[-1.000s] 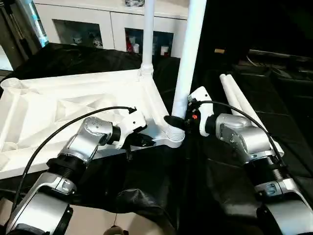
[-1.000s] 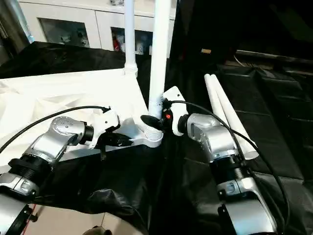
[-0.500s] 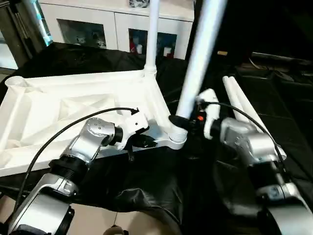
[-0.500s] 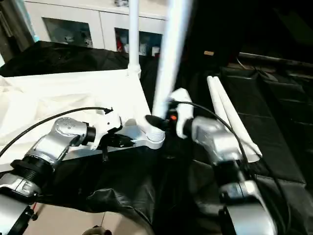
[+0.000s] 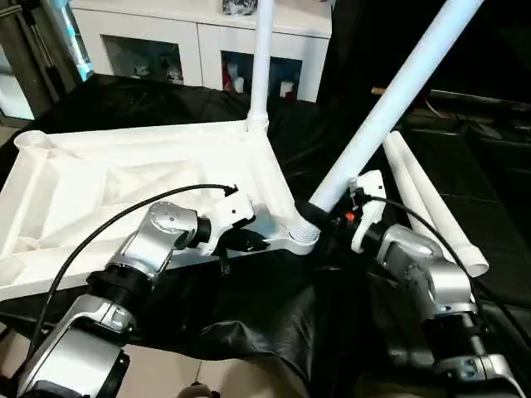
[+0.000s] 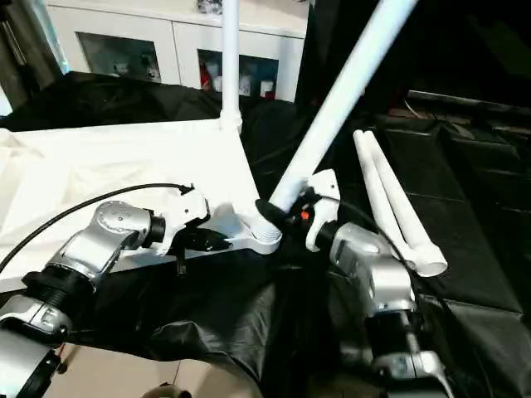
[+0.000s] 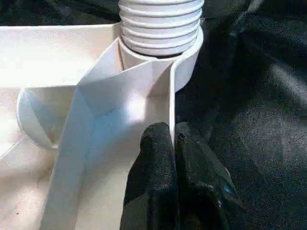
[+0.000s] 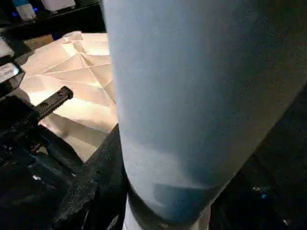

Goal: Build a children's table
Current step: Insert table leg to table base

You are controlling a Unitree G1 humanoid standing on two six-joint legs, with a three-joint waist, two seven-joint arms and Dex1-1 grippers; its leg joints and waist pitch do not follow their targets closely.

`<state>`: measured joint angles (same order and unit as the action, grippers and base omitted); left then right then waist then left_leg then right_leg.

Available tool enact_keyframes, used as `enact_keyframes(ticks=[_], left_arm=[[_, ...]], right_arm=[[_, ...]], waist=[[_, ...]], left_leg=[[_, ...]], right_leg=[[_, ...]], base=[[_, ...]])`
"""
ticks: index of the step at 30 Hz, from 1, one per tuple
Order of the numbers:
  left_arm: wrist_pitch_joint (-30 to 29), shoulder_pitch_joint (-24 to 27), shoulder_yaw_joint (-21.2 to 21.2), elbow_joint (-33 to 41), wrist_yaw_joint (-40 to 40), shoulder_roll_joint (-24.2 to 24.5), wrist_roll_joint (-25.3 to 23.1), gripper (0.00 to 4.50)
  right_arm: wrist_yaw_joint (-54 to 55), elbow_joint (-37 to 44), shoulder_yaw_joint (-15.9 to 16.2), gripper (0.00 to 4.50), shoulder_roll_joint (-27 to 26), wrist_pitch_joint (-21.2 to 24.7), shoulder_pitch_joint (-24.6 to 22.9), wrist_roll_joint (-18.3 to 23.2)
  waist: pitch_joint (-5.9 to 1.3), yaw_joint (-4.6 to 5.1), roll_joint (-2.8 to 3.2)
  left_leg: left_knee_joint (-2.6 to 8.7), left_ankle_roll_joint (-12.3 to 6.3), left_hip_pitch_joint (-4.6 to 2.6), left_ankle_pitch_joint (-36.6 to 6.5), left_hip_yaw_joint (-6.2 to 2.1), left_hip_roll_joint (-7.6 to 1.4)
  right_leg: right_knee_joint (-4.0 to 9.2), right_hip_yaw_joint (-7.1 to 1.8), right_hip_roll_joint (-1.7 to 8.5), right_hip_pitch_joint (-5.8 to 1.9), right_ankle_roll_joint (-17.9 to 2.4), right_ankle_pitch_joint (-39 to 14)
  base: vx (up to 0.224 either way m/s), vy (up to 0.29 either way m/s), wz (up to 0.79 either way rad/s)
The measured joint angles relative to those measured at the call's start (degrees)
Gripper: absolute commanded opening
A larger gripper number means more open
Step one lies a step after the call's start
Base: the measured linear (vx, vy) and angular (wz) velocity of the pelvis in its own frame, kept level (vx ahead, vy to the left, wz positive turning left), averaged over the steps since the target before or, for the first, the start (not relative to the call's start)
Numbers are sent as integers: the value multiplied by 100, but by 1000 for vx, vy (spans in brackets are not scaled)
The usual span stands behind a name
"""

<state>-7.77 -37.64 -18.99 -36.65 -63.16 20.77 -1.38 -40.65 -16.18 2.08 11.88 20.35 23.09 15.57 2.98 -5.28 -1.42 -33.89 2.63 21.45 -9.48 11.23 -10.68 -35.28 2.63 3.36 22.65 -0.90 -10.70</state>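
Two black fingers [image 7: 158, 158] of the left gripper [image 7: 173, 139] are clenched on the thin rim wall of the children's table [image 5: 124, 186], just beside the near right corner socket [image 5: 303, 236]. One finger sits each side of the wall. Right gripper [image 5: 319, 214] fingers are wrapped around the base of a white leg [image 5: 390, 99], grasping it right at that socket; leg is tilted, leaning up and away to the right. Socket's ribbed threaded collar [image 7: 160, 24] is visible in the left wrist view.

Tabletop lies upside down, ribbed underside up, on the black-covered surface [image 5: 274, 290], toward its left side, with the near edge close to the surface's near edge. Second leg [image 5: 263, 58] stands upright in the far right corner socket. Two loose legs [image 5: 427, 203] lie side by side on the right side of the surface, well apart from the top. White cabinet [image 5: 199, 41] sits behind the far edge.
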Motion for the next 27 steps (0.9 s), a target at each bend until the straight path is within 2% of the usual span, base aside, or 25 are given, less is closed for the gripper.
enact_keyframes(ticks=[8, 16, 19, 27], left_arm=[[44, -5, 0, -63, -5, 5, -51, 0], [44, -4, -4, -62, -33, 14, -74, 0], [46, -4, -8, -59, -62, 35, -85, 0], [68, 70, -92, 184, -314, 167, -111, 0]], right_arm=[[-10, -10, 314, 188, 117, -37, 146, -259], [-408, -340, 528, 188, 304, -51, 455, -433], [-608, -590, 608, 188, 338, -177, 623, -479], [-1287, -843, 747, 188, 509, -532, 719, -495]], waist=[[-3, 23, 18], [-7, 33, 12], [-12, 36, 7], [-15, 31, 5]], left_leg=[[9, 1, -41, -1, 0, 0], [13, 1, -49, -1, -1, 1], [15, 1, -50, -1, -1, 0], [36, 1, -49, -2, -1, 1]], right_leg=[[10, 0, 0, -38, 6, -4], [14, 0, 0, -46, 12, -7], [16, 1, 0, -47, 8, -5], [31, 3, 0, -47, 10, -8]], base=[[0, 0, 0], [0, 0, 0], [0, 0, 0], [0, 0, 0]])
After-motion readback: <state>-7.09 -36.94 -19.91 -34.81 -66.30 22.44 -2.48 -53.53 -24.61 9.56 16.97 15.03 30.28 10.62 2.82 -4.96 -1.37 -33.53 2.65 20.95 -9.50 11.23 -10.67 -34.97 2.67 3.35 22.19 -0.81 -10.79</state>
